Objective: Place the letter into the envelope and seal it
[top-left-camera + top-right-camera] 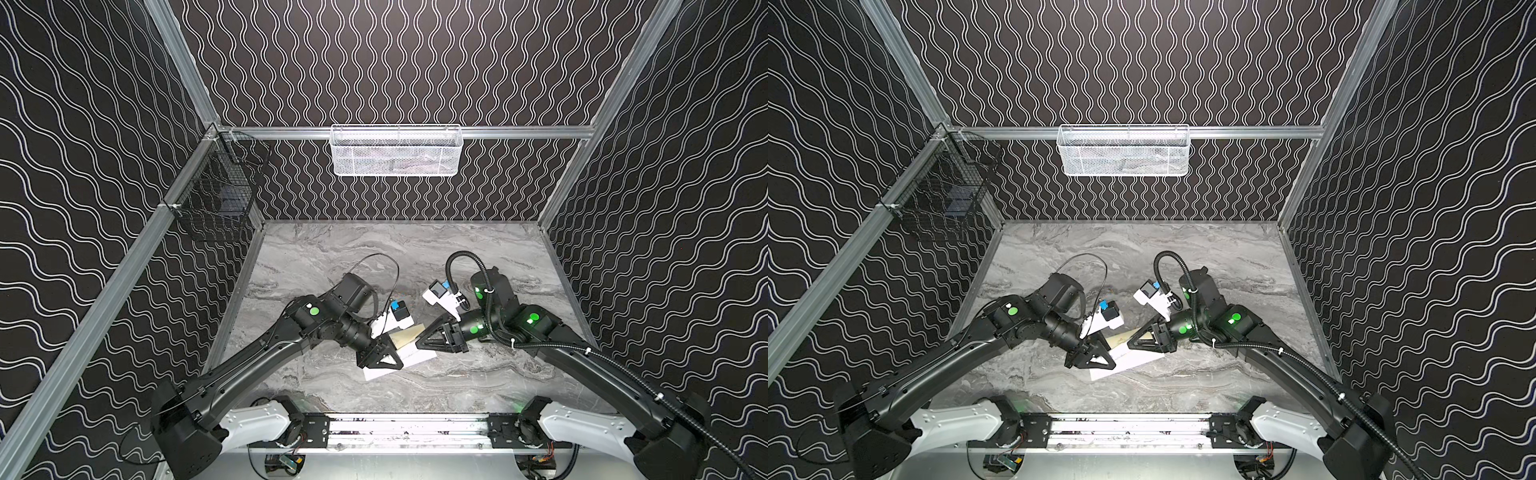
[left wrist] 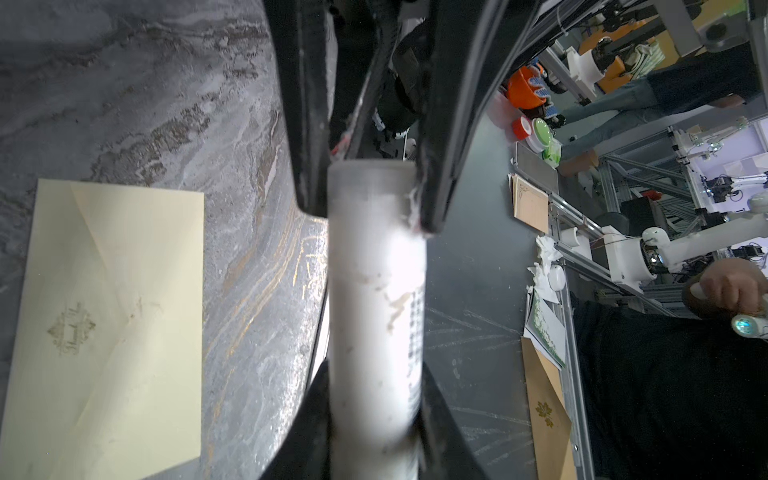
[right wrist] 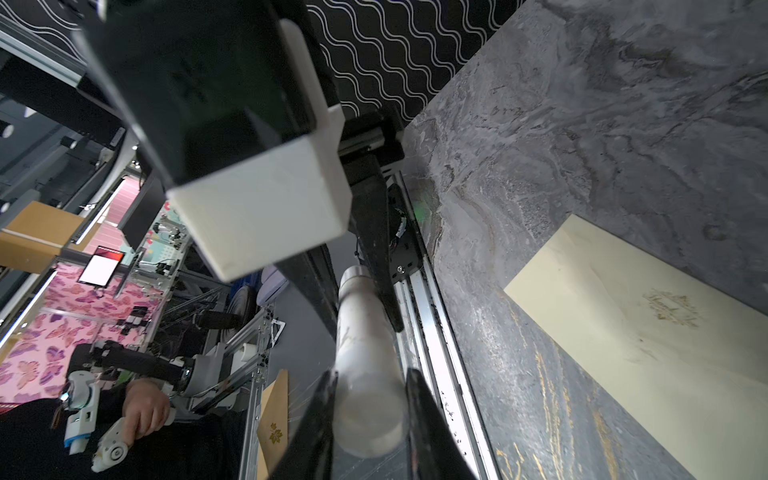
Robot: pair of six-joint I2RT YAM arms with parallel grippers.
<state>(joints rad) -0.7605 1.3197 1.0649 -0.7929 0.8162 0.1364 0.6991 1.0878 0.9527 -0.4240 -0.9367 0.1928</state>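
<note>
The cream envelope [image 2: 124, 332] [image 3: 644, 353] lies flat on the marble table with its flap folded down and a faint emblem showing. In both top views it sits under the two grippers [image 1: 409, 336] [image 1: 1121, 337], and its near part looks washed out to white. A small white cylinder [image 2: 374, 291] [image 3: 361, 332] hangs above the table's front part. My left gripper [image 2: 374, 378] [image 1: 390, 357] is shut on one end of it. My right gripper [image 3: 370, 372] [image 1: 424, 343] is shut on the other end. The letter shows in no view.
A white mesh basket [image 1: 395, 149] hangs on the back wall and a black wire basket [image 1: 216, 199] on the left wall. The metal rail [image 1: 407, 428] with both arm bases runs along the table's front edge. The patterned walls close in three sides.
</note>
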